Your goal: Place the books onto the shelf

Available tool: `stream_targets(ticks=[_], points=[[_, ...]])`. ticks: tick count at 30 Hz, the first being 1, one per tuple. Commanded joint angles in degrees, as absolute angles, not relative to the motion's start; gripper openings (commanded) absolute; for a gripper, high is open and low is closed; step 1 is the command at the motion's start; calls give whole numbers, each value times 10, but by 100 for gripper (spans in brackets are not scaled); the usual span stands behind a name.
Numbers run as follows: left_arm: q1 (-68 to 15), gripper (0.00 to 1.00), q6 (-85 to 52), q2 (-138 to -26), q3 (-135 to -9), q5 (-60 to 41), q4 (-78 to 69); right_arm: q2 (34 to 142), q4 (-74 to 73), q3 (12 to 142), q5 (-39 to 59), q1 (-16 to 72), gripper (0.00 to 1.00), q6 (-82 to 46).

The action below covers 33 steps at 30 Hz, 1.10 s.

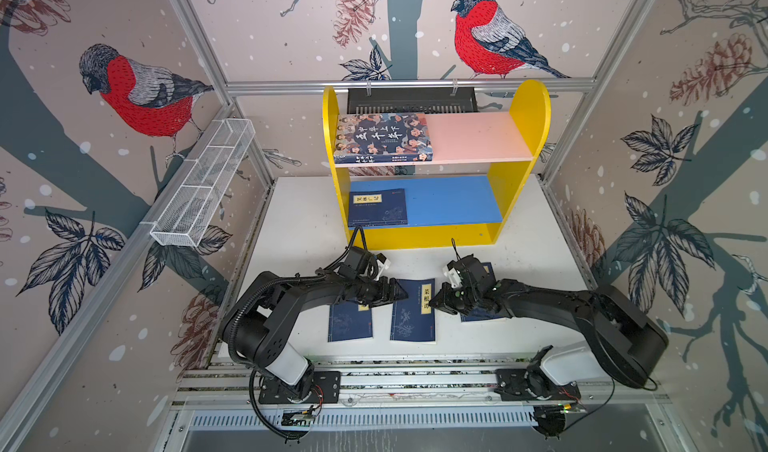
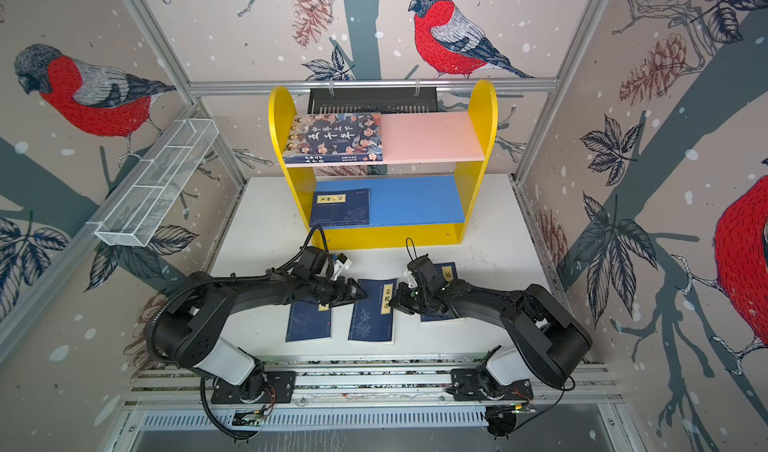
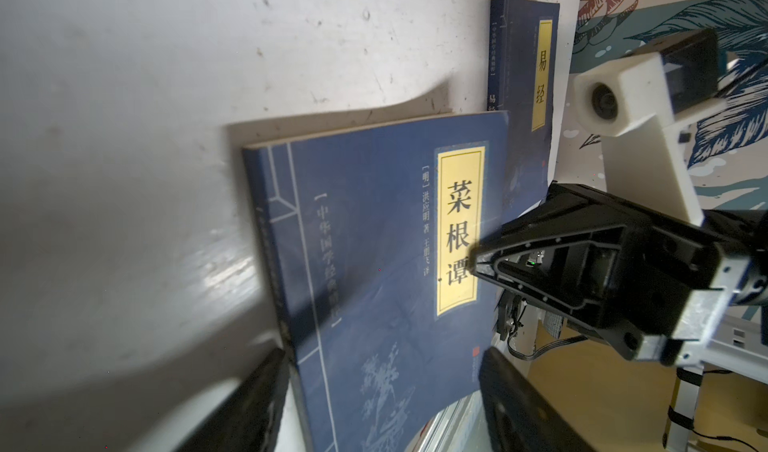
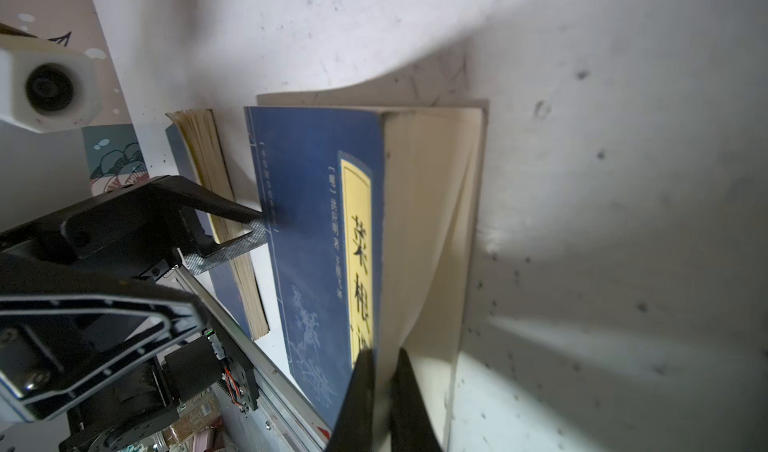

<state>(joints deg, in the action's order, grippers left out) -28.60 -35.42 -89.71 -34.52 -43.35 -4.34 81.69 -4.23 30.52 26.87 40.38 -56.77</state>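
Note:
Three navy books lie on the white table. My right gripper (image 1: 434, 302) (image 4: 382, 371) is shut on the free edge of the middle book (image 1: 409, 321) (image 2: 368, 321) (image 4: 307, 221), lifting its cover and some pages. My left gripper (image 1: 401, 294) (image 3: 382, 371) is open, its tips at that book's spine side. It hovers low over the table. My right arm partly hides the right book (image 2: 446, 271) (image 3: 519, 76). On the yellow shelf (image 1: 528, 109), the large cartoon-cover book (image 1: 382, 138) lies on the pink board and a navy book (image 1: 378, 207) on the blue board.
A white wire-mesh basket (image 1: 203, 184) hangs on the left wall frame. A black slotted tray (image 1: 411, 100) sits behind the shelf. Aluminium rails (image 1: 415, 381) with both arm bases run along the table's front edge. The right halves of both shelf boards are bare.

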Motion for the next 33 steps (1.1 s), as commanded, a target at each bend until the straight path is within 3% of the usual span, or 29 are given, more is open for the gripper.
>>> stream_targets(ticks=[1, 12, 25, 30, 33], points=[[-270, 77, -344, -883, -343, -436, -30, 800, -77, 302, 287, 400, 1, -567], [-232, 78, -384, -830, -304, -515, -99, 732, -105, 291, 374, 361, 1, -558], [-236, 77, -446, -858, -285, -567, -178, 698, -128, 291, 425, 342, 1, -564], [-243, 72, -490, -857, -279, -602, -233, 694, -142, 290, 438, 341, 1, -570], [-245, 61, -516, -854, -278, -617, -260, 699, -143, 290, 440, 340, 1, -570]])
